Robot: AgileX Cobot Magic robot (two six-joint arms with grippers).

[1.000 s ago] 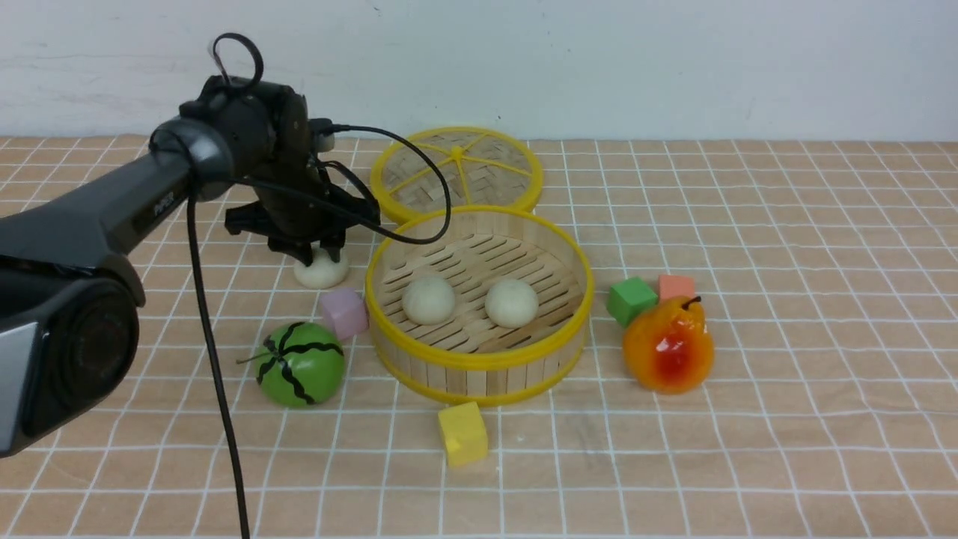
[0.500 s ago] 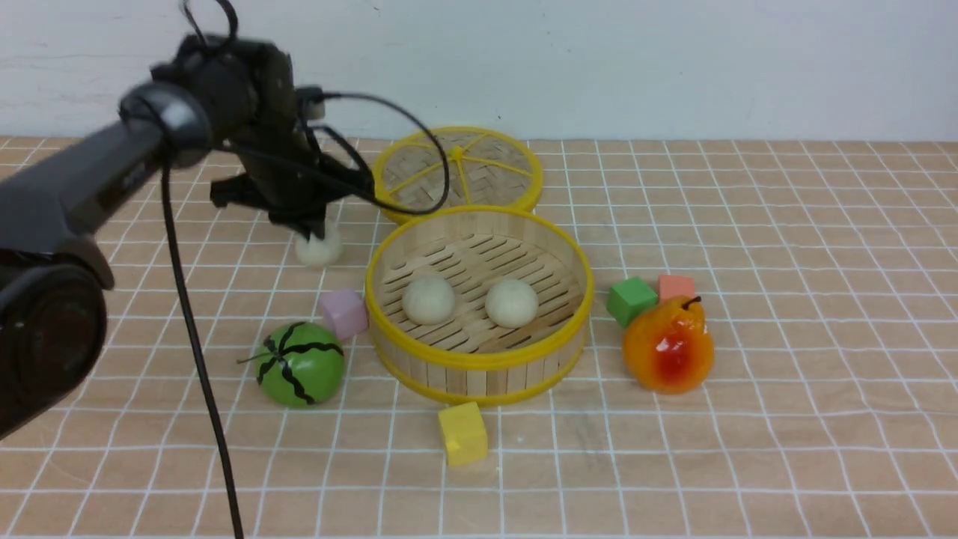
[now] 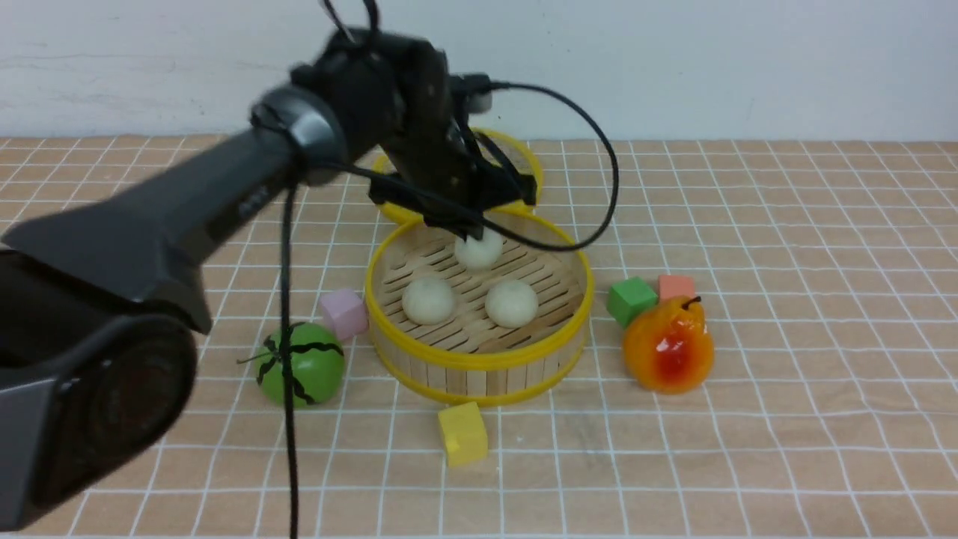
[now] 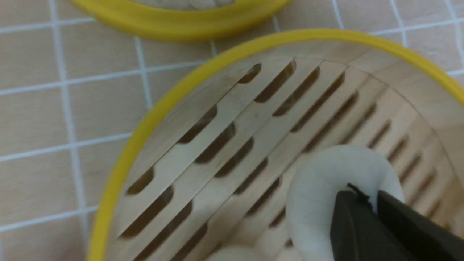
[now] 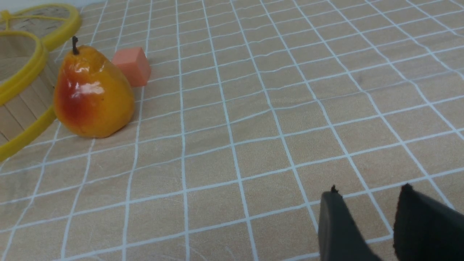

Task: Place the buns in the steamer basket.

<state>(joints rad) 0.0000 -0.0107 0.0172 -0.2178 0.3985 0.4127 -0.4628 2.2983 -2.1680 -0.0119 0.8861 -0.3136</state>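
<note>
Left claw (image 3: 474,226): closed on held bun (image 3: 479,250), over the rear of steamer basket (image 3: 479,363).
Other buns (image 3: 428,299): two, on the basket floor.
Right claw (image 5: 369,203): narrow gap, empty, above worktop (image 5: 253,108).

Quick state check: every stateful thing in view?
Round bamboo steamer basket with yellow rims: uncovered, two cream buns on its floor.
Flat woven yellow-spoked lid: off, lying behind the basket.
Third cream bun: gripped, over the basket's floor.
Left gripper: shut on the bun.
Right gripper: open, empty.
</note>
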